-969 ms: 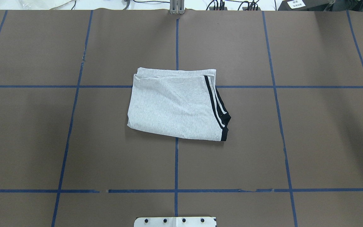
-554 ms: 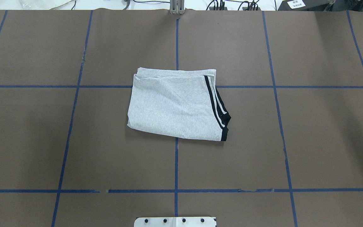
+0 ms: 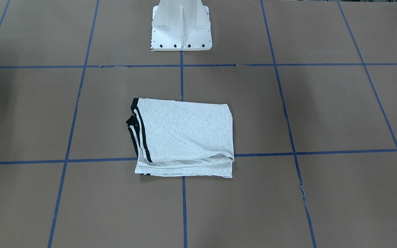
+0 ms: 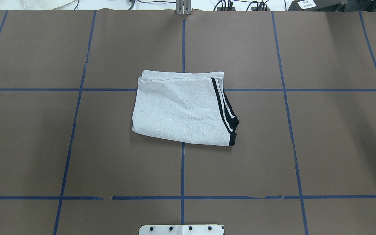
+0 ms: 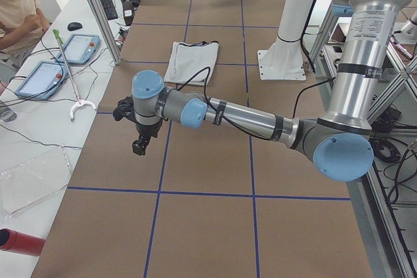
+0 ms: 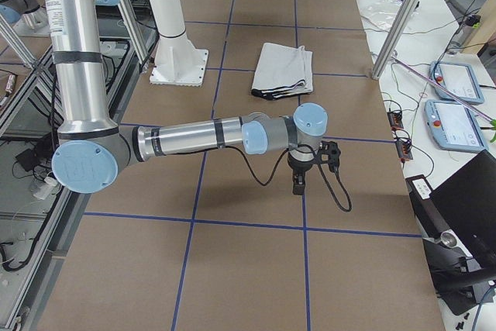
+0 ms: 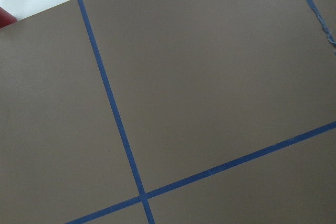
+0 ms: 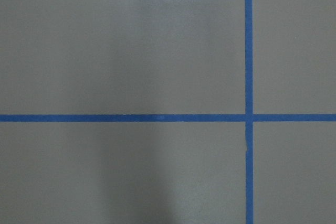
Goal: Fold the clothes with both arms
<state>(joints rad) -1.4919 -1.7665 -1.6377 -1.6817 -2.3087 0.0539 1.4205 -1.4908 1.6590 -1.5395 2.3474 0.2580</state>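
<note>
In the front-facing view, one folded grey T-shirt (image 3: 184, 137) is seen lying flat near the middle of the brown table (image 3: 322, 110), before one white pedestal (image 3: 181, 27). Two black stripes (image 3: 141, 134) are shown along one of its edges.

In the overhead view, the shirt is laid over a crossing of blue tape lines (image 4: 183, 42).

In the left side view, one left arm (image 5: 247, 118) is stretched low, with the left gripper (image 5: 139, 146) well apart from the shirt. The gripper is spread open.

In the right side view, one right arm (image 6: 194, 139) and right gripper (image 6: 297, 185) are shown likewise. The gripper is open.

In each wrist view, two crossing tape lines are shown.

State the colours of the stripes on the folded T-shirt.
Black and white stripes, clearest in the overhead view.
</note>
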